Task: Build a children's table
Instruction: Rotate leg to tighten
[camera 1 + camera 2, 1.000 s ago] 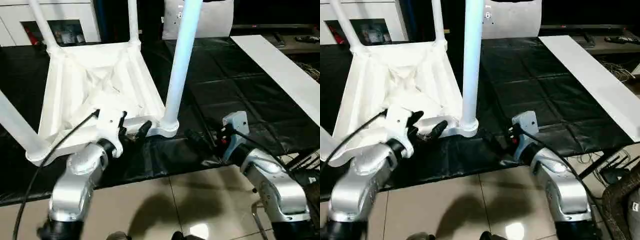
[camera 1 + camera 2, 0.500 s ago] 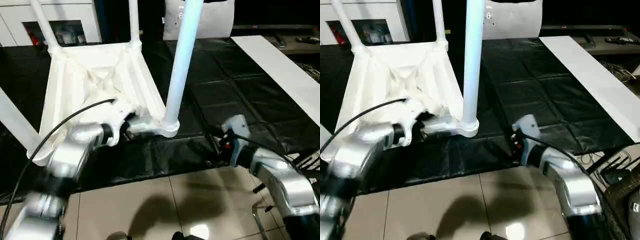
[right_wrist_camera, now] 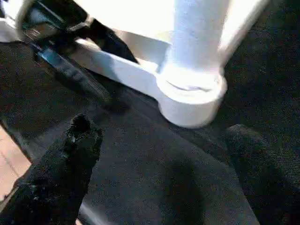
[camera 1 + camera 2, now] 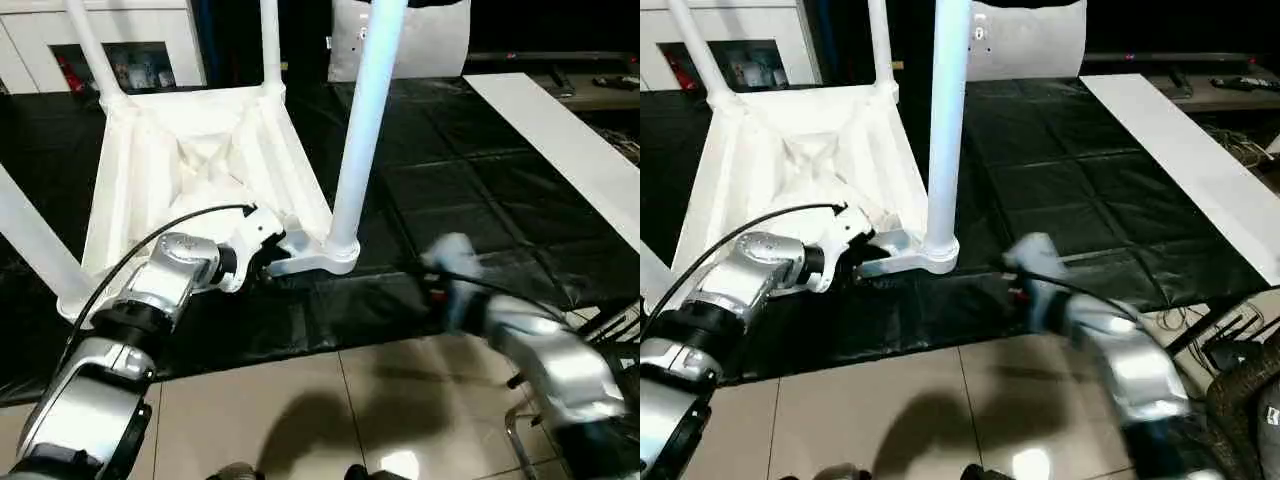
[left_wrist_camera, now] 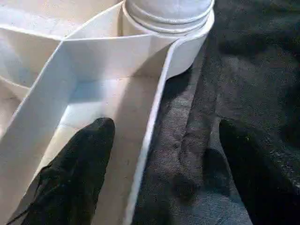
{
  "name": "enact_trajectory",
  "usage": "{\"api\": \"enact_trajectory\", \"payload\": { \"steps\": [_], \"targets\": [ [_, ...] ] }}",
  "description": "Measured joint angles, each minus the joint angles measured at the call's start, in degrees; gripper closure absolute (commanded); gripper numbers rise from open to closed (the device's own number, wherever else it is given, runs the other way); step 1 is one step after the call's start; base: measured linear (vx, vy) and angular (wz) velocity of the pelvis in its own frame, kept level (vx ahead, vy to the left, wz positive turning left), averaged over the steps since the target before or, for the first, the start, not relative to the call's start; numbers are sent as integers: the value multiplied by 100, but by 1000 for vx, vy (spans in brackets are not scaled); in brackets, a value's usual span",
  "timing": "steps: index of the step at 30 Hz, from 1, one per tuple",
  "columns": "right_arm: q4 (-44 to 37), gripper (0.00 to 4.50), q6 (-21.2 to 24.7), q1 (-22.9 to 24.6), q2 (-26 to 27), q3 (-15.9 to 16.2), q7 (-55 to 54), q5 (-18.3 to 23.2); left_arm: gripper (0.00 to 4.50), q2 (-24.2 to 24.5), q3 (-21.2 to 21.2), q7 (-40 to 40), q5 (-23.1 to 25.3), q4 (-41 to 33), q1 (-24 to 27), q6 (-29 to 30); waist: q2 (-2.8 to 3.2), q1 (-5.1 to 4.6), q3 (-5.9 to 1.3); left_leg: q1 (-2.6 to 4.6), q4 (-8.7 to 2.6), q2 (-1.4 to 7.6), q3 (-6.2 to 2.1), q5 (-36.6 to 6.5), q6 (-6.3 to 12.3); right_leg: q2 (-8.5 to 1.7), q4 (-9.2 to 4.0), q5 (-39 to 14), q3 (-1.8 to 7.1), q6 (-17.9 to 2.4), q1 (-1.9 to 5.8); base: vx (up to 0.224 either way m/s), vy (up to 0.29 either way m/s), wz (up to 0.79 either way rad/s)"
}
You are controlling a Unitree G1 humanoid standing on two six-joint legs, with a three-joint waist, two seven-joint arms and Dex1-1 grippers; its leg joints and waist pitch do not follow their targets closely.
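Since a second ago the left gripper (image 4: 268,255) has turned and dropped lower, right at the near rim of the children's table (image 4: 190,150), where it already was before; the right arm has shifted too and shows as a blur. Seen from the left wrist, the left gripper's jaws stand wide and straddle the thin near wall of the top beside the corner socket: one finger (image 5: 79,164) inside the ribbed underside, the other outside over the mat, the wall between them and not yet pinched. Nothing is held by it. At the right, the right gripper (image 3: 164,154) hovers low over the mat just short of that same corner socket, jaws spread wide and empty.

As for the table, it lies upside down on the mat, ribbed underside up. Four legs stand up from its corners, the near right leg (image 4: 362,120) seated in its socket (image 4: 340,255); how firmly each is seated I cannot tell. Judging by this, the legs are done and what remains is likely gripping the rim and turning the table onto its feet
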Motion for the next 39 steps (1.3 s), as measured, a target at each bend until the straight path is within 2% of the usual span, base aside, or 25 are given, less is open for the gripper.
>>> {"api": "enact_trajectory", "payload": {
  "steps": [4,7,10,11,15,16,17,20,23,25,26,27,29,31,34,36,38,39],
  "targets": [
    [174,0,-72,-128,291,260,-219,-140,89,-126,1,25,20,399,-184,-220,1,41,0,-1,3,-1,-1,2,-4,-3,3,1,0,-1,0,0,0,0],
    [392,0,-177,-149,425,347,-322,-240,132,-132,4,27,28,641,-286,-363,1,67,0,1,8,0,-1,2,-5,-4,3,1,0,-1,5,0,0,0],
    [782,0,-390,-148,639,463,-424,-391,130,-117,17,25,77,846,-428,-503,2,70,0,1,9,0,-1,3,-9,-4,4,1,0,-1,3,0,0,0],
    [919,0,-472,-149,692,506,-457,-437,169,-109,22,1,89,868,-456,-597,1,70,0,0,10,0,-1,3,-9,-4,4,1,-1,-1,3,0,0,0],
    [1376,0,-795,-313,950,587,-485,-503,167,-27,10,-228,161,869,-477,-1010,3,68,1,-1,10,1,-1,1,-11,-5,6,2,0,-3,0,0,0,0],
    [1393,0,-859,-343,989,585,-486,-500,177,-14,6,-274,172,868,-499,-1075,3,67,1,-2,10,2,-1,1,-11,-5,9,3,1,-4,-1,0,0,0],
    [1397,0,-948,-378,1038,562,-497,-459,217,4,-3,-348,181,844,-519,-1138,3,70,1,-1,10,2,-1,1,-10,-5,12,2,1,-5,-1,0,0,0],
    [1370,0,-935,-513,1151,346,-583,-265,211,63,-52,-438,204,793,-532,-1243,6,70,3,-3,11,3,0,1,-10,-5,25,-4,4,-12,-10,0,0,0],
    [1102,0,-836,-777,925,52,-628,-106,263,137,-143,-439,346,806,-532,-1350,17,84,9,-1,14,3,0,2,-13,-7,35,-3,5,-14,-11,0,0,0],
    [754,0,-671,-789,260,-342,-196,298,261,133,-181,-422,430,823,-613,-1443,36,166,17,-7,23,-2,-1,3,-15,-12,31,-1,8,-14,-6,0,0,0],
    [682,0,-557,-737,-286,-705,183,599,261,132,-205,-440,468,836,-648,-1494,57,242,18,-7,34,-6,2,-3,-4,-14,31,-2,17,-3,3,0,0,0],
    [699,0,-453,-715,-889,-1280,456,802,299,233,-207,-477,495,888,-642,-1534,72,270,10,-1,32,-10,10,-5,5,-15,29,-4,34,8,10,0,0,0],
    [694,0,-321,-694,-1700,-1945,1055,1135,311,347,-223,-503,621,1062,-641,-1578,84,273,2,0,27,-10,17,-6,13,-12,31,-9,38,15,7,0,0,0],
    [657,0,-285,-755,-1914,-2106,1293,1144,305,357,-245,-496,693,1176,-641,-1598,84,222,-13,-7,22,-2,17,-6,13,5,35,-16,38,7,13,0,0,0],
    [400,0,-165,-673,-1799,-1614,1585,1109,353,166,-296,-428,710,1206,-718,-1675,104,166,-25,-2,20,12,10,-2,7,15,35,-19,19,-3,18,0,0,0],
    [246,0,-75,-469,-1725,-1220,1707,1060,353,103,-296,-452,699,1206,-764,-1707,131,210,-36,-1,23,14,5,0,4,13,35,-20,9,-4,5,0,0,0],
    [243,0,-58,-396,-1728,-1096,1721,1035,366,80,-290,-502,693,1216,-772,-1730,147,254,-40,-11,25,9,5,0,4,5,34,-20,9,-3,-4,0,0,0],
    [239,0,-62,-388,-1733,-1046,1712,1006,399,58,-289,-533,691,1228,-772,-1744,148,268,-40,-15,27,8,5,-2,6,2,32,-21,9,-1,-5,0,0,0]
  ]
}}
